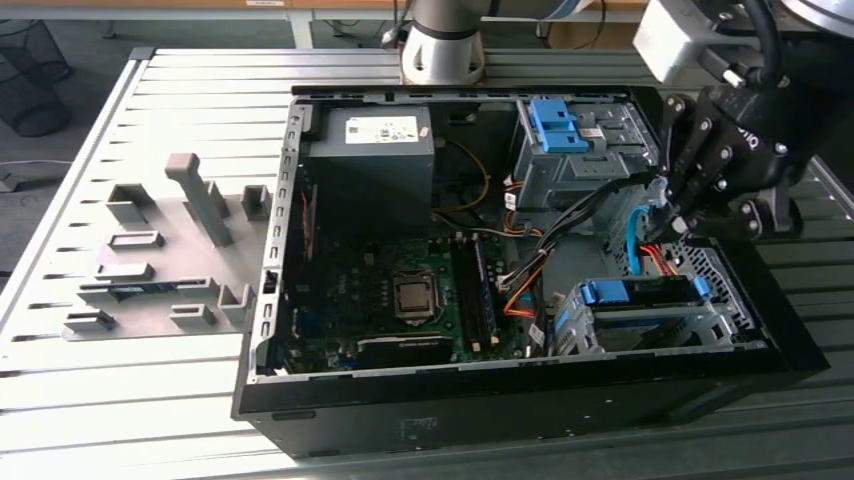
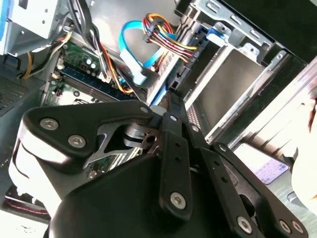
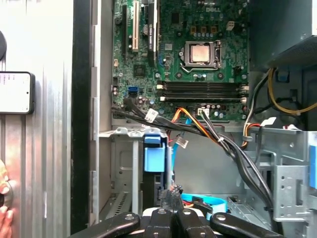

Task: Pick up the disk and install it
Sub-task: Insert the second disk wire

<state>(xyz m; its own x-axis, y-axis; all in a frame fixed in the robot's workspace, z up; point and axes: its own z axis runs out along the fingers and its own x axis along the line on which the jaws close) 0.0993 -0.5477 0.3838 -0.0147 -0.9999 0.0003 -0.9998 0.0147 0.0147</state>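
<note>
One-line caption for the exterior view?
Gripper lowered inside the open computer case, near the drive cage holding the disk.

This looks like a workshop or a lab. An open computer case lies on a metal table made of long slats. Grey holders sit on the table. A wire bin stands on the floor, maybe for trash.

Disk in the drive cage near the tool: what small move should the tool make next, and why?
Probably ease the tool straight down toward the disk. In the exterior view it hangs just above the drive cage, apparently clear of the disk's blue rail.
</note>
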